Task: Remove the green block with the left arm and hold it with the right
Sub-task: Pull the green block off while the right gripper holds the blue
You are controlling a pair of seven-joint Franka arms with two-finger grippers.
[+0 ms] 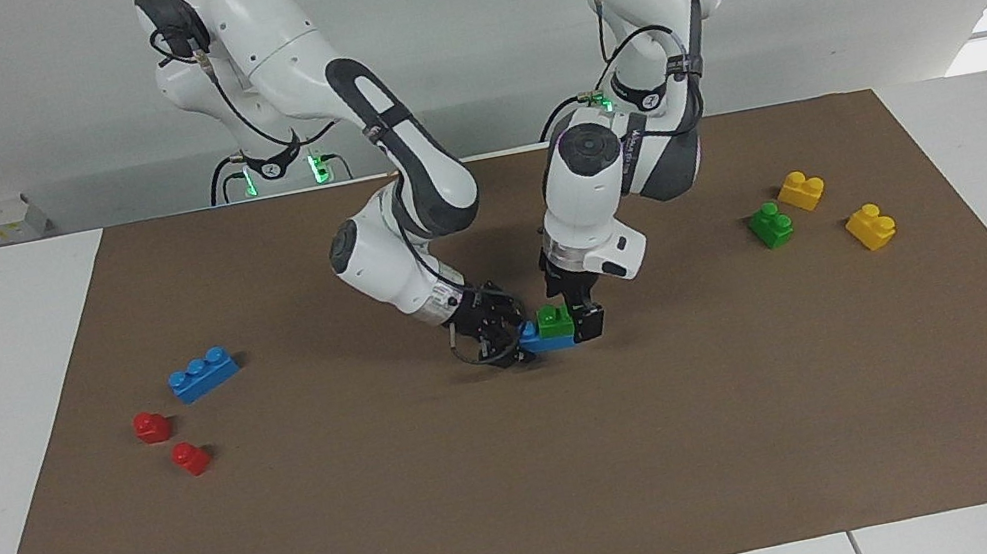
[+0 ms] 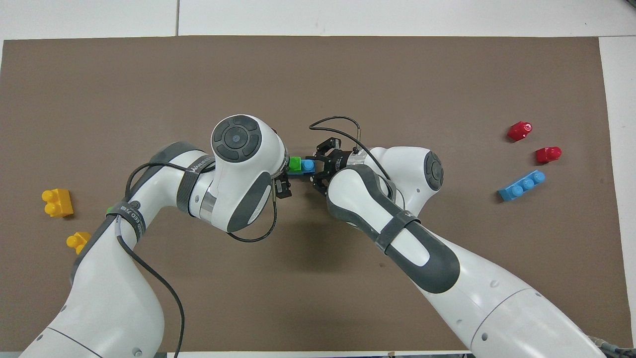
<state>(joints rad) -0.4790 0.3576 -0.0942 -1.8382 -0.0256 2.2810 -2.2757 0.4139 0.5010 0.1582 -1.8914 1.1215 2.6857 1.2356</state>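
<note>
The green block (image 1: 552, 318) (image 2: 294, 164) sits pressed onto one end of a blue brick (image 1: 543, 342) (image 2: 308, 165) in the middle of the brown mat. My left gripper (image 1: 570, 319) comes straight down over that end and is open, with a finger (image 1: 590, 321) on either side of the green block. The left wrist hides most of this in the overhead view. My right gripper (image 1: 510, 340) (image 2: 316, 169), the one with the wire loop, lies low and slanted at the brick's bare end and is closing on it.
A second green brick (image 1: 770, 225) and two yellow bricks (image 1: 801, 190) (image 1: 870, 227) lie toward the left arm's end of the mat (image 1: 532, 494). A blue three-stud brick (image 1: 203, 373) and two red pieces (image 1: 151, 426) (image 1: 190, 458) lie toward the right arm's end.
</note>
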